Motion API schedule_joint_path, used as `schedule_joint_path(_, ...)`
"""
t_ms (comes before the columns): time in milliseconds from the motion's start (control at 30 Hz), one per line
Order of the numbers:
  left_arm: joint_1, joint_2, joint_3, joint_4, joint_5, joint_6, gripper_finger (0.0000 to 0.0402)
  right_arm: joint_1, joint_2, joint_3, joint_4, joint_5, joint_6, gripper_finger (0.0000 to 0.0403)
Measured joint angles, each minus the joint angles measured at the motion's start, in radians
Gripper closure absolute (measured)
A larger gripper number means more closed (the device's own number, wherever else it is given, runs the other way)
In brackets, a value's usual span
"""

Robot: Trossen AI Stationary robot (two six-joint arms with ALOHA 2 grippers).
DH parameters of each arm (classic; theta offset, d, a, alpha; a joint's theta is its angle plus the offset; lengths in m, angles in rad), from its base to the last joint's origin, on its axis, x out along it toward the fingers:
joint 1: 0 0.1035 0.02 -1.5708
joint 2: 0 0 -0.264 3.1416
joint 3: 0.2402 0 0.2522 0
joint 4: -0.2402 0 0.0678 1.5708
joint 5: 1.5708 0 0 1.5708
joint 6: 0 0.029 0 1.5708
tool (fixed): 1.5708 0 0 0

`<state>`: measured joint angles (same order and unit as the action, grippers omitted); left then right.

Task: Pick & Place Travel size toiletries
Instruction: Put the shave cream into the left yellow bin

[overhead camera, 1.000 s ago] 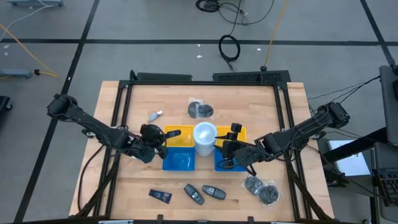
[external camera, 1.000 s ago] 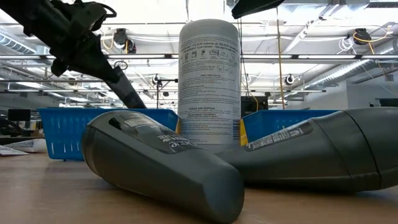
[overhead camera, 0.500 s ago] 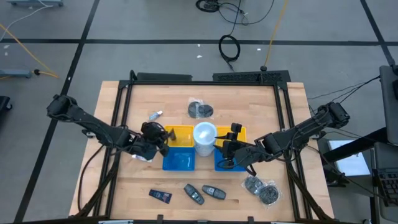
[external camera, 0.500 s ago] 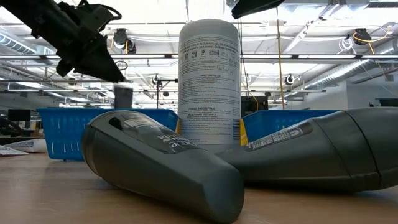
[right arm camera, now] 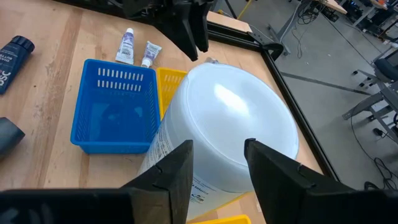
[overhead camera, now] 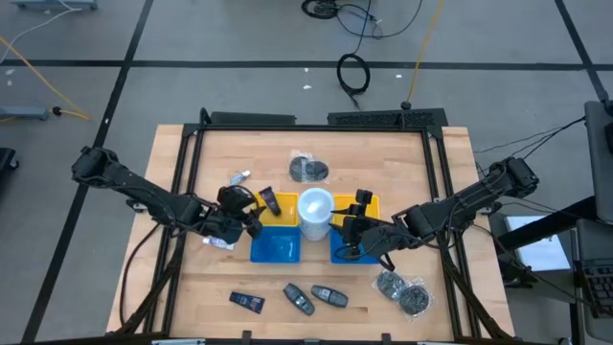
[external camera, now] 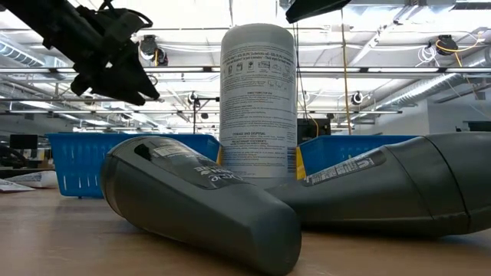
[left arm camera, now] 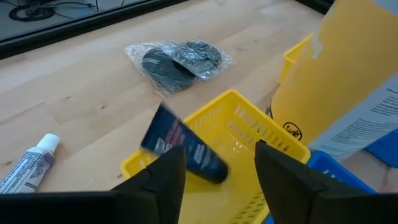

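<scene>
left gripper (left arm camera: pixel 214 171) over yellow basket (left arm camera: pixel 252 134), fingers spread, holding nothing; dark tube dropping into basket just ahead of it. white tube (left arm camera: pixel 30 163) on bare table beyond basket's outer side, cap toward far edge; second white tube (right arm camera: pixel 150 53) under left arm. left arm far nearer. right gripper (right arm camera: pixel 217 165) over white canister (right arm camera: pixel 233 127), part open, empty, waiting.

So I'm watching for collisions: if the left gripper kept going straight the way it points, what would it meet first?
Probably the dark tube dropping into the yellow basket, straight ahead of the open left gripper. Depth is hard to judge.
</scene>
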<state>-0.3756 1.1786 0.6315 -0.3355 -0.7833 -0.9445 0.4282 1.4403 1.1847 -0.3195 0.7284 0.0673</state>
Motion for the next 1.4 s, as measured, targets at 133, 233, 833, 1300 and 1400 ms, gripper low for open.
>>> schedule_joint_path(133, -0.010, 0.000, 0.000, 0.000, 0.040, 0.029, 0.0198, 0.000, 0.000, 0.000, 0.000, 0.000, 0.000, 0.0261)
schedule_joint_path(233, -0.027, 0.000, 0.000, 0.000, 0.092, 0.055, 0.0198, 0.000, 0.000, 0.000, 0.000, 0.000, 0.000, 0.0261)
schedule_joint_path(833, -0.408, 0.008, 0.000, 0.289, 0.395, 0.118, 0.0215, 0.000, 0.000, 0.000, 0.000, 0.000, 0.026, 0.0261)
schedule_joint_path(1300, -0.626, 0.238, 0.000, 0.446, 0.367, -0.065, 0.0215, 0.000, 0.000, 0.000, 0.020, 0.000, 0.052, 0.0261)
schedule_joint_path(1400, -0.641, 0.264, 0.000, 0.441, 0.367, -0.095, 0.0215, 0.000, 0.000, 0.000, 0.029, 0.000, 0.052, 0.0261)
